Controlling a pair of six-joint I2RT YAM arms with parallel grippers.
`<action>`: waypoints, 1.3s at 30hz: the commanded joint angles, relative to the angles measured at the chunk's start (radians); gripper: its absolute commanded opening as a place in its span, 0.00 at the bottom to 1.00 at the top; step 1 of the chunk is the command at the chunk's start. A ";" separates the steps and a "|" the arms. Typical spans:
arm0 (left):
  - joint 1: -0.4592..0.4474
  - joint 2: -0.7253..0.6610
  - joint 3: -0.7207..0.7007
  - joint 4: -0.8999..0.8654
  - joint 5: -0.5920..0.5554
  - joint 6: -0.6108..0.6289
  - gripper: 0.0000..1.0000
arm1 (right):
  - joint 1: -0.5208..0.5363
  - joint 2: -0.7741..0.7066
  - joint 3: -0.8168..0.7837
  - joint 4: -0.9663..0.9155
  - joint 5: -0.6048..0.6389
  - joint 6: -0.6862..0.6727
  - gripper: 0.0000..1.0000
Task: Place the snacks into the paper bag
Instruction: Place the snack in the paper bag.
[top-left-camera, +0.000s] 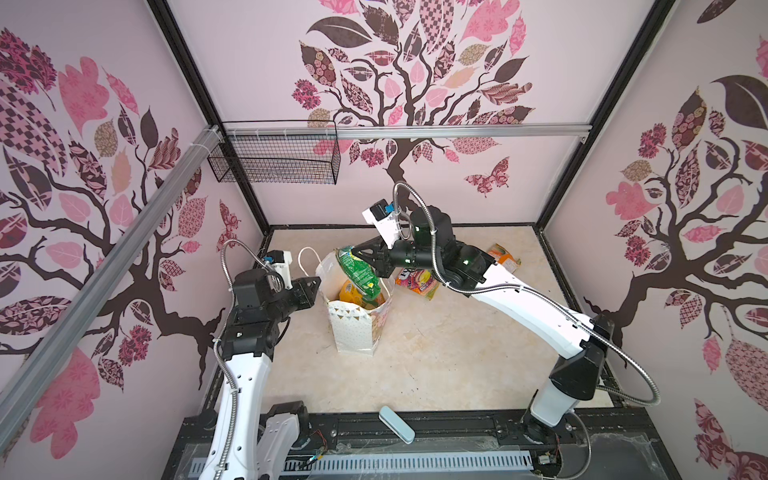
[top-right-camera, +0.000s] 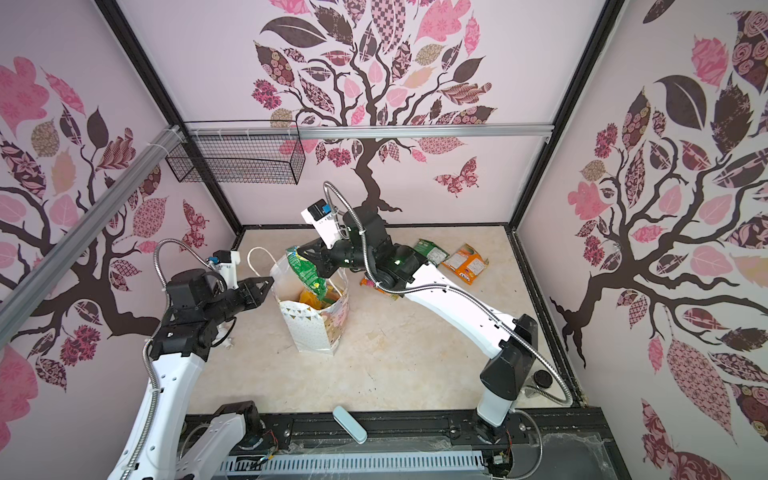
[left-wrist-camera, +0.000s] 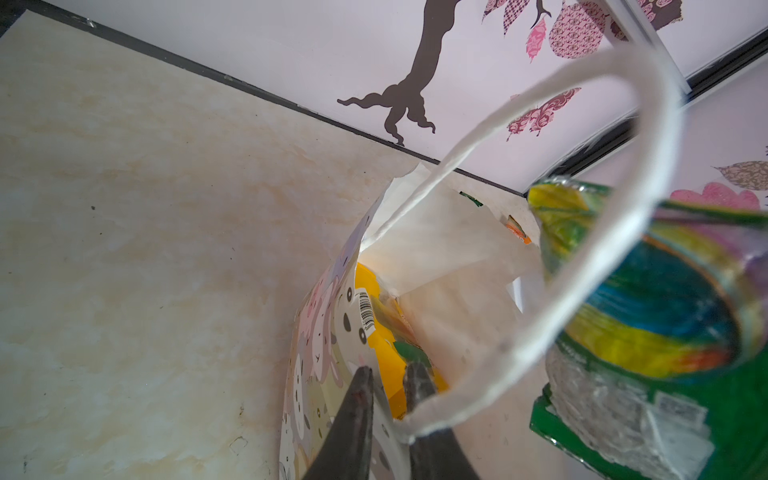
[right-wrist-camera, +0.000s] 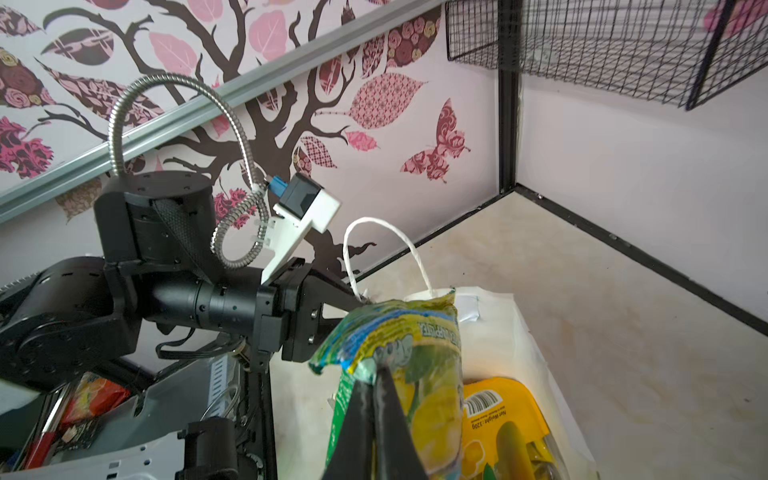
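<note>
Snack: green packet (top-left-camera: 361, 270) clamped in right gripper (right-wrist-camera: 376, 374) at paper bag (top-left-camera: 353, 332) mouth, to drop;
Rim: left gripper (left-wrist-camera: 388, 370) pinches 9 o'clock edge, seemingly propping it open

The walls of the bag (top-left-camera: 353, 328) hide most of the yellow packet (top-left-camera: 350, 293) from us. In a top view the right arm (top-left-camera: 519, 299) covers half of a pink packet (top-left-camera: 417, 281); in the left wrist view we find the green packet (left-wrist-camera: 665, 332) blurred and cut by the edge.
</note>
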 joint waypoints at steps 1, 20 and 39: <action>0.003 -0.012 -0.023 0.012 -0.006 0.006 0.19 | 0.006 0.026 0.095 -0.057 -0.068 -0.077 0.00; 0.006 -0.016 -0.024 0.014 -0.006 0.005 0.19 | 0.007 0.417 0.711 -0.712 -0.168 -0.267 0.00; 0.006 -0.009 -0.024 0.017 -0.001 0.003 0.19 | 0.006 0.449 0.733 -0.731 -0.192 -0.270 0.39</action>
